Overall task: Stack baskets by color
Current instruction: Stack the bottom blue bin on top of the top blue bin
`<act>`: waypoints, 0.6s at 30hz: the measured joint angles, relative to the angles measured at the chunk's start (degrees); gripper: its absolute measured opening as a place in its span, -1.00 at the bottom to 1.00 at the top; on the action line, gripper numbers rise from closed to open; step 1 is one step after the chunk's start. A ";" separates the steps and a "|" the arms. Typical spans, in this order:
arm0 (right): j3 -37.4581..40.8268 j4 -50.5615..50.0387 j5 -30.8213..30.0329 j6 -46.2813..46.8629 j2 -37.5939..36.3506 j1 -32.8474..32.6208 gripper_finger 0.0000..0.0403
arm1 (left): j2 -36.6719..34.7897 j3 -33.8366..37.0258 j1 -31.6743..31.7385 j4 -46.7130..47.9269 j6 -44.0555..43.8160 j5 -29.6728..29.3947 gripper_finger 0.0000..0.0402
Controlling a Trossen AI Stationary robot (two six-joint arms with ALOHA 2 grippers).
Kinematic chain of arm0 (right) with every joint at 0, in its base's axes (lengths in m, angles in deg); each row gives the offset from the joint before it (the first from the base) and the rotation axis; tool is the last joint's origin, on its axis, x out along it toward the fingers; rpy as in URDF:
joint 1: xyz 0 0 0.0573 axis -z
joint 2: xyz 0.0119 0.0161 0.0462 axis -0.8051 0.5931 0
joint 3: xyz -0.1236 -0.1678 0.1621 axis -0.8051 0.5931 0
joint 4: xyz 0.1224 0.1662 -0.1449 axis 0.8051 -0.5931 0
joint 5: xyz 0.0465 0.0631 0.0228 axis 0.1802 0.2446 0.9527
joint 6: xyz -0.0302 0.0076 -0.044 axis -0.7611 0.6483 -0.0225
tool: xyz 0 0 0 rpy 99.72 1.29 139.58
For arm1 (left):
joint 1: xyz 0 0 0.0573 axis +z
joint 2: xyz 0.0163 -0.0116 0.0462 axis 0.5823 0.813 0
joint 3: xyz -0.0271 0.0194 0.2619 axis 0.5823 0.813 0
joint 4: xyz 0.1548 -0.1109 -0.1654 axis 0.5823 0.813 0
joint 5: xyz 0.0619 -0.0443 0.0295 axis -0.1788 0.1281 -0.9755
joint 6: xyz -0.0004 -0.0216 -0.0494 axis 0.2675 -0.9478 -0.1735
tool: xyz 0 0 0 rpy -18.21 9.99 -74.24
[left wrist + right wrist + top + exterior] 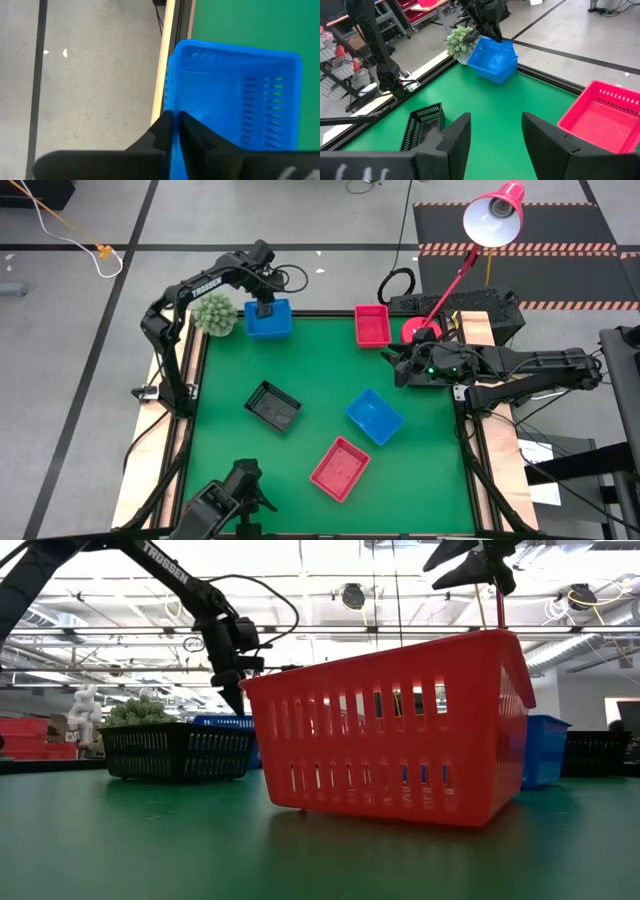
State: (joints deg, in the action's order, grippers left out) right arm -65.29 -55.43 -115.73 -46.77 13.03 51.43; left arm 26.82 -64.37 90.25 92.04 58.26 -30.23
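- The bench (pixel 330 380) carries loose baskets mid-surface; one blue basket (pixel 268 319) sits at its far edge near the left corner.
- The left tool (pixel 263 308) is directly over that basket's far wall, clamped on it.
- The right tool (pixel 403 366) waits by the right edge, fingers apart, empty.

Green table (pixel 320 415), two blue baskets (pixel 375 416), two red-pink baskets (pixel 340 468), black basket (pixel 273 406), fuzzy plant ball (pixel 213 313)

The left gripper (pixel 264 308) reaches down at the far left corner, jaws pinched shut on a blue basket (pixel 268 320) wall. The right gripper (pixel 393 366) hovers mid-right, jaws partly open.
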 joint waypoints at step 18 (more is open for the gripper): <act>0.00 0.00 0.00 -0.02 0.00 0.00 -0.15 | -1.30 0.27 0.18 4.51 -1.40 -0.20 -0.98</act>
State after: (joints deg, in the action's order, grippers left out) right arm -65.29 -55.43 -115.72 -46.78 13.03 51.43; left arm 25.53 -64.10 90.43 96.55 56.86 -30.44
